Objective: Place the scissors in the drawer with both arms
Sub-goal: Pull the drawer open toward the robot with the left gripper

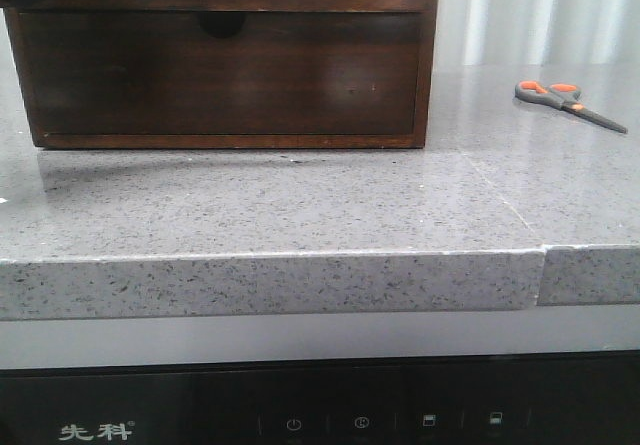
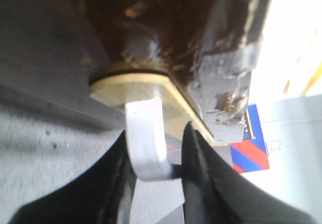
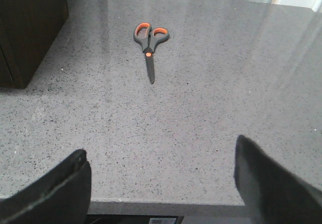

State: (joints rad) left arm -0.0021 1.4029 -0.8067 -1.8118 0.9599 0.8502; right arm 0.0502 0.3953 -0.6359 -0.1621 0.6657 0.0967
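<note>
On the near stretch of grey countertop (image 1: 300, 205) nothing has been gathered yet, and the right gripper (image 3: 161, 183) is seen spread wide, empty, touching nothing. Farther back on the right, the scissors (image 1: 566, 102) are left lying flat, closed, well apart from those fingers, so the pick-up is judged not yet done. At the far left, the wooden cabinet (image 1: 225, 65) is standing with its lower front shut. Up against the drawer (image 2: 151, 27), the left gripper (image 2: 153, 148) is set narrow with its pale fingertip at the tan-rimmed cut-out; contact looks likely. Opening, picking and placing are all judged still outstanding.
</note>
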